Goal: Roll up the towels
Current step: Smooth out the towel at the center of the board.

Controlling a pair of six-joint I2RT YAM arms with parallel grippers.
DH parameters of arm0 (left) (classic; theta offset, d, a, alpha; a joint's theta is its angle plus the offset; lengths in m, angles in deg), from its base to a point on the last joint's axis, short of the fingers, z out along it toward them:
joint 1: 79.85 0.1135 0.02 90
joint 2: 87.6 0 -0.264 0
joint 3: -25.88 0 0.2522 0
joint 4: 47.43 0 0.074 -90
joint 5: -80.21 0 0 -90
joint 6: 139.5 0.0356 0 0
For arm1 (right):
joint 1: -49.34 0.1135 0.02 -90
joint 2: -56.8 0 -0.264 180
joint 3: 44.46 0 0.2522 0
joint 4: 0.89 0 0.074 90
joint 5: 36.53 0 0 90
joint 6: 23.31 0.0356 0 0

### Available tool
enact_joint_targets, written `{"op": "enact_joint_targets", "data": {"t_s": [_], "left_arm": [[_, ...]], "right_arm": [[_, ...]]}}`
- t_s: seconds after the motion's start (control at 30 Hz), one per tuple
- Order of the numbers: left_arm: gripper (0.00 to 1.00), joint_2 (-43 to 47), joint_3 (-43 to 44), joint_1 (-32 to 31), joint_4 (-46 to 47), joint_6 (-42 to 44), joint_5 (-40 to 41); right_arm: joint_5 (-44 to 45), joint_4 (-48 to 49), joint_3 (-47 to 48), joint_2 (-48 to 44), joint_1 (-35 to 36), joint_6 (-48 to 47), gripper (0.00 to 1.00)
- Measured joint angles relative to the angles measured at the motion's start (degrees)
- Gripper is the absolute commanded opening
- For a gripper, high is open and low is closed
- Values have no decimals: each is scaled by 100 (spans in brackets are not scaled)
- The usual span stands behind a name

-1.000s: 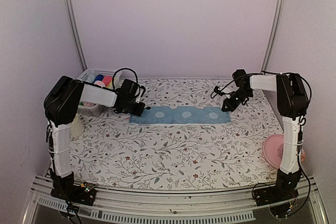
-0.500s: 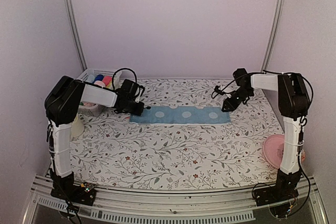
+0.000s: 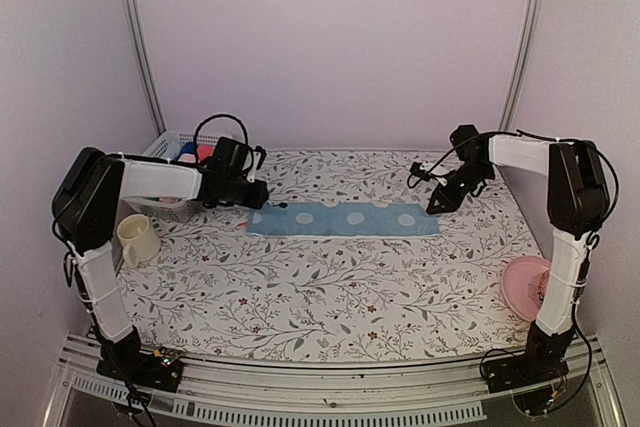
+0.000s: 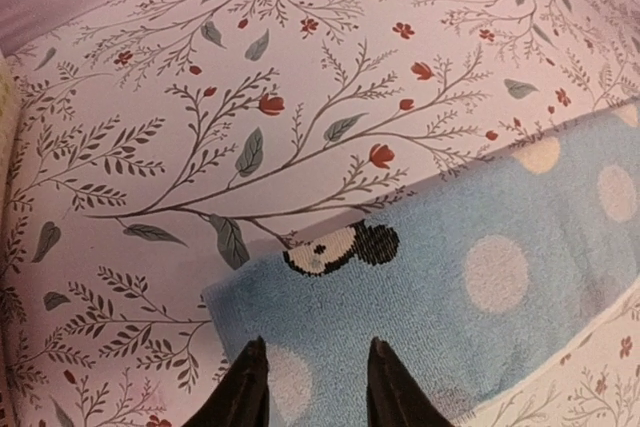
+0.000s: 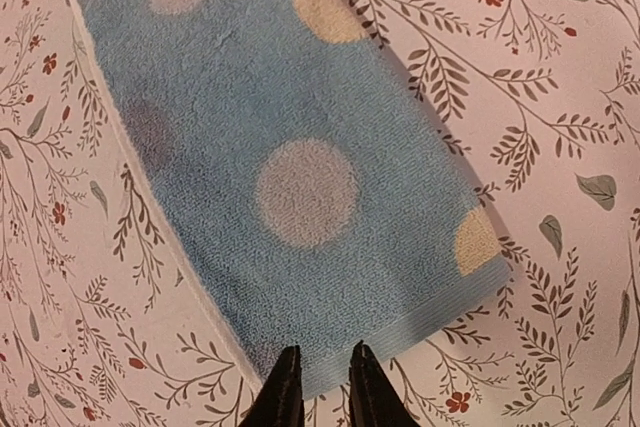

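The left claw point(image 4: 310, 387) has opened and drawn back, the right claw point(image 5: 325, 387) hangs narrowly parted, both empty over the ends of the towel point(image 3: 345, 219), a flat strip mid-table point(image 3: 330, 297), seemingly ready for rolling.

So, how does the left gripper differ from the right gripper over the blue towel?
The left gripper has its jaws wider apart than the right gripper. The left gripper is over the end of the blue towel that has the black and white patch. The right gripper is at the edge of the opposite end. Both point down at the towel and hold nothing.
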Motion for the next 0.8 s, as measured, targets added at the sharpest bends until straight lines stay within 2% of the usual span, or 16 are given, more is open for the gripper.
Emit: {"op": "enact_joint_targets", "data": {"t_s": [0.1, 0.2, 0.33, 0.67, 0.8], "left_arm": [[17, 116, -205, -28, 20, -83, -103], [12, 116, -461, -66, 24, -138, -188], [11, 50, -719, -85, -2, -208, -249], [10, -157, -737, -87, 42, -334, -356], [13, -160, -739, -94, 63, -358, -358]], "right_arm": [[-7, -122, -83, 17, 17, 37, 13], [-13, -168, -111, 76, 24, 55, 11], [-15, -251, -214, 214, 31, 57, 10], [186, -304, -334, 516, 31, 81, 9], [192, -299, -334, 514, 35, 107, 18]]}}
